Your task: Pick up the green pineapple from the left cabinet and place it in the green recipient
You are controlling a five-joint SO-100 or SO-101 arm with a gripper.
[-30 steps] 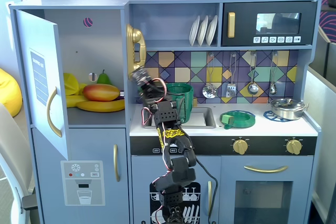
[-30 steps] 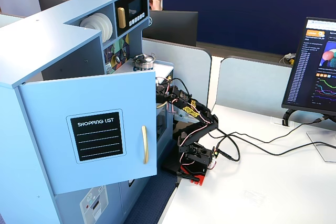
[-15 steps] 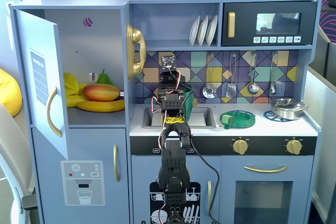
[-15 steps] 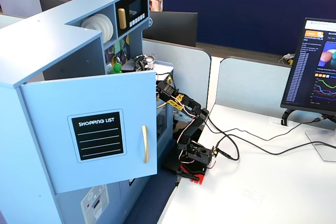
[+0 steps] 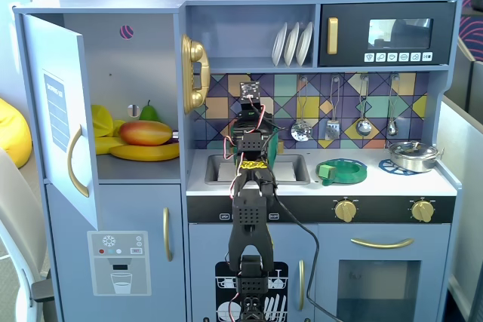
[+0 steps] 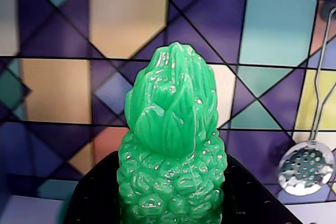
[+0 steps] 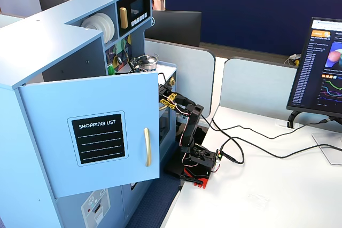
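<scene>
The green pineapple (image 6: 170, 145) stands upright between my black jaws, crown up, filling the middle of the wrist view. My gripper (image 6: 170, 198) is shut on its bumpy body and faces the coloured tile backsplash. In a fixed view my gripper (image 5: 250, 111) is raised above the sink, and the arm hides the pineapple there. The left cabinet (image 5: 136, 65) stands open with its door (image 5: 64, 111) swung out to the left. The green recipient (image 5: 341, 171) sits on the counter right of the sink, lower than my gripper and to its right.
A mango (image 5: 145, 133), bananas (image 5: 143, 152) and a pear (image 5: 149, 112) lie in the left cabinet. A steel pot (image 5: 411, 154) sits on the stove at the right. Utensils (image 5: 302, 130) hang on the backsplash, and a skimmer (image 6: 306, 167) shows in the wrist view. The open door (image 7: 101, 132) blocks the side view.
</scene>
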